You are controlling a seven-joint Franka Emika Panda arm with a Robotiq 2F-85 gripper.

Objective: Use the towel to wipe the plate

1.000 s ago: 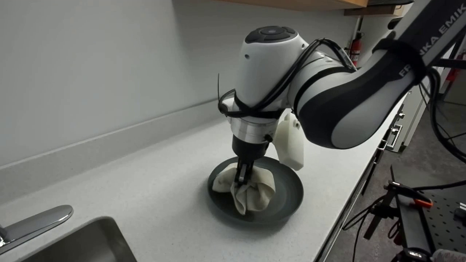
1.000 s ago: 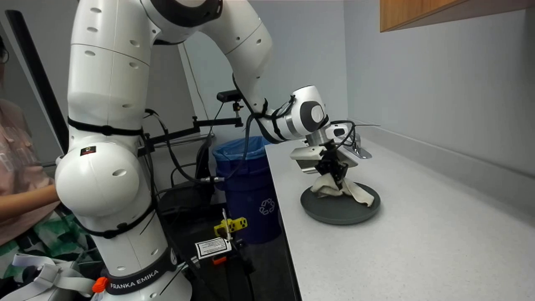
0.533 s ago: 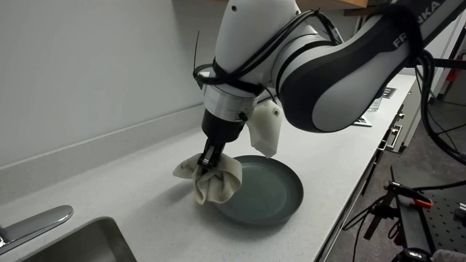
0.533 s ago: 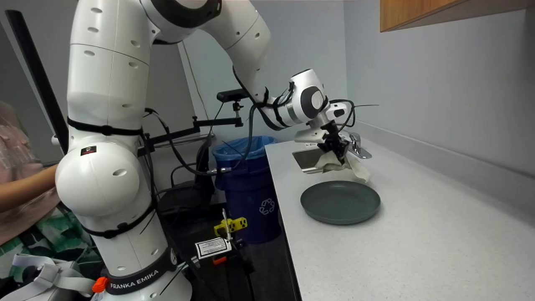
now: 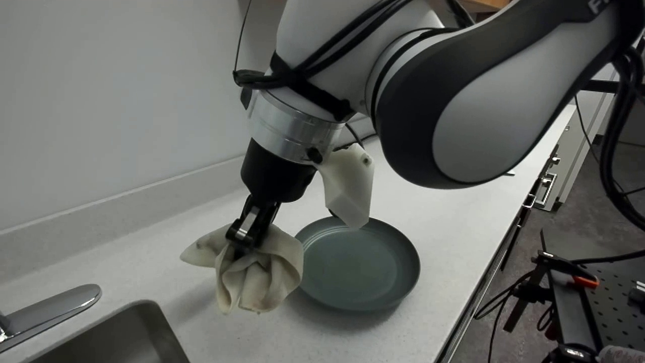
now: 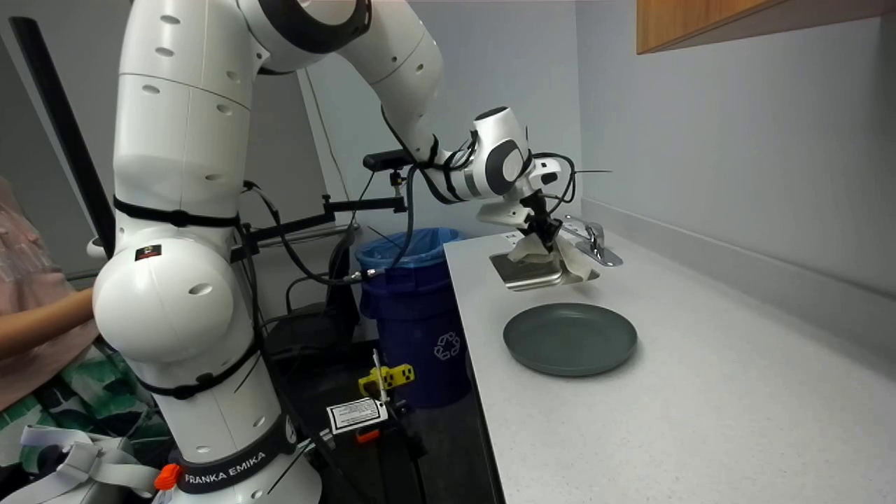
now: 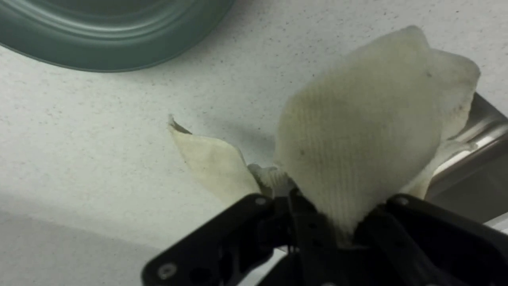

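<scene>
One ribbed cream towel [image 5: 259,283], bunched, end effector [image 5: 243,245] clamped on it, grey-green plate [image 5: 361,264]

"FRANKA EMIKA" stands in white capitals on a black band [image 6: 231,467] at the foot of the robot arm [image 6: 182,301] in an exterior view. A white recycling symbol [image 6: 446,346] marks a blue bin [image 6: 409,325]. Print on a white tag [image 6: 357,414] and a small black-and-red label [image 6: 148,252] on the arm is too small to read. In an exterior view, an F tops the arm's dark casing [image 5: 546,19], the next letter cut off.
</scene>
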